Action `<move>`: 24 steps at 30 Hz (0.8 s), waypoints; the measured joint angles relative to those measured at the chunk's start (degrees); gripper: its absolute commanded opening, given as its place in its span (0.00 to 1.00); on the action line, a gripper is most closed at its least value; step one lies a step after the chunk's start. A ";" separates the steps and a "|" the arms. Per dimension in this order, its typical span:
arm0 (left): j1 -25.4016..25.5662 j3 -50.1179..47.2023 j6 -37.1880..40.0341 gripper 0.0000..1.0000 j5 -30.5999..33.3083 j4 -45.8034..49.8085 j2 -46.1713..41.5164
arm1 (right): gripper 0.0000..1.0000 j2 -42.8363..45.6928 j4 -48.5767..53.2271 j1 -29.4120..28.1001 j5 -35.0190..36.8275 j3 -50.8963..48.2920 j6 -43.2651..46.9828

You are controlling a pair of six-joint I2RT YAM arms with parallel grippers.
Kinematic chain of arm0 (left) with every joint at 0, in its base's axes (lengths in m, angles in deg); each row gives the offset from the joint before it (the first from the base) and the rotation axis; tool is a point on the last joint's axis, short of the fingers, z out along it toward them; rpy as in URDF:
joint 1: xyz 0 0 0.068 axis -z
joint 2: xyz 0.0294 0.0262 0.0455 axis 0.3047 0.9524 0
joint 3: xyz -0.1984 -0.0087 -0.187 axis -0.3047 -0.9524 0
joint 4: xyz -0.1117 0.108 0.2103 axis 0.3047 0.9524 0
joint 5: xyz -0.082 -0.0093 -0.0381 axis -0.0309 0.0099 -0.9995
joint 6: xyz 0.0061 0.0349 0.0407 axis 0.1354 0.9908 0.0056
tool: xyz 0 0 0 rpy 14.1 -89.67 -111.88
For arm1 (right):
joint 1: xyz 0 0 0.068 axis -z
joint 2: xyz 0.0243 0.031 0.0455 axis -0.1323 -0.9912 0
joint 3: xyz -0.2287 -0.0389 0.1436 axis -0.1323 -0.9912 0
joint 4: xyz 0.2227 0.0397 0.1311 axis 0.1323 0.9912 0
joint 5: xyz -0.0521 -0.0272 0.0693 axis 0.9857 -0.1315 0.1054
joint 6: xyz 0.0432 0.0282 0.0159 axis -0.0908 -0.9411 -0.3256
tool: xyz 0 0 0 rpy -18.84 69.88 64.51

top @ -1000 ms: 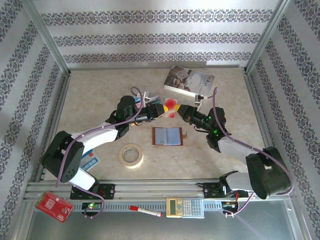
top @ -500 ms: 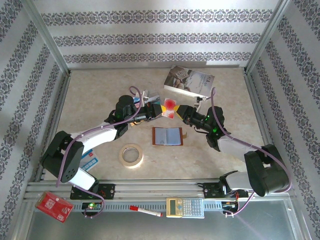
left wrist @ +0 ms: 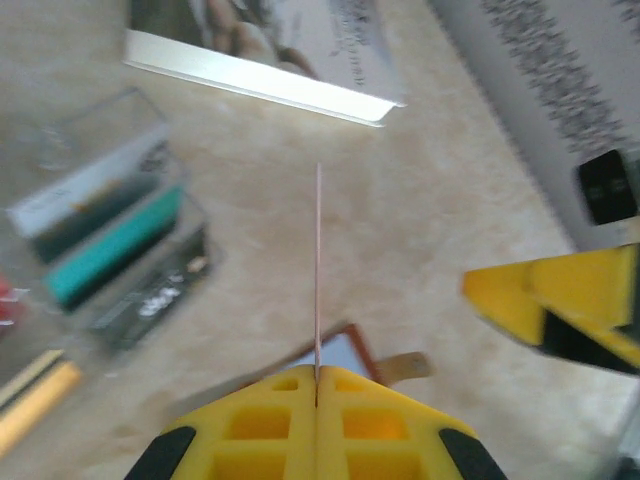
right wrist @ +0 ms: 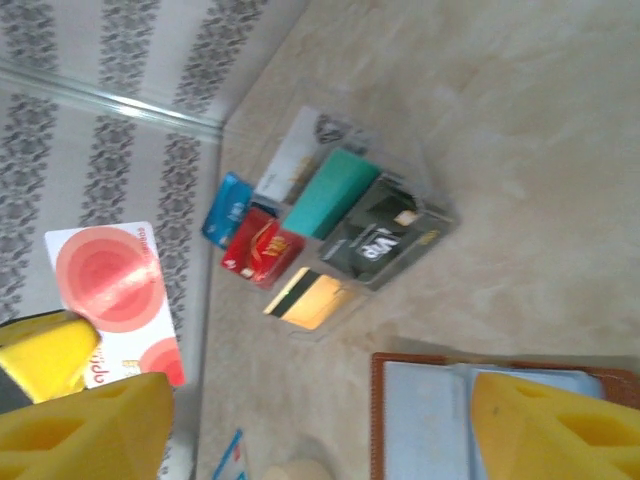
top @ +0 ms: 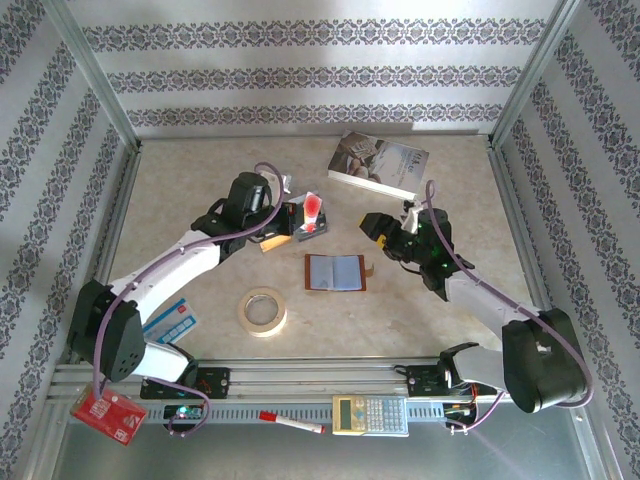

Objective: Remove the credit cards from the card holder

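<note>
Though spread open and flat on the table (top: 200, 190) just ahead of the two bases, gives no clear sign of what its blue-grey sleeves contain: card holder (top: 335, 272), brown-rimmed, snap tab out to the right.

Beyond it and leftward, left gripper (top: 300, 222) pinched tight on a white card with red circles (top: 313, 210), held on edge, upright, clear of the table. Forearm stretched long from the base, wrist turned inward. In the left wrist view, a mere hairline rising from the shut jaws.

Probably stiff yet springy, very light, slick-faced. Best pinched near a short edge, flat across both faces, as here; apt to flick away if bent.

Opposite, right gripper (top: 377, 228) spread wide and holding nothing, elbow folded, fingers aimed toward the card but apart from it.

Close beside the left gripper, credit cards (right wrist: 330, 215) clustered in a clear plastic holder on the table: teal, red, blue, gold, dark.

Farthest back, book (top: 378, 165).
</note>
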 measured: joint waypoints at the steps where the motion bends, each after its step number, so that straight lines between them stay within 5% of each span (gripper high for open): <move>1: -0.79 0.79 2.47 0.00 1.01 2.12 0.22 | 0.91 0.02 1.16 0.44 0.52 0.00 0.81; 3: -2.34 1.92 6.78 0.00 2.58 5.09 0.70 | 0.98 0.11 2.80 1.16 1.46 -0.02 2.25; 14: -5.31 8.50 33.73 0.00 6.29 15.37 2.19 | 0.98 1.90 5.07 6.16 2.54 -1.79 6.69; 24: -7.50 9.40 48.65 0.00 5.97 18.21 6.62 | 0.98 1.92 5.49 8.59 0.57 -3.39 6.95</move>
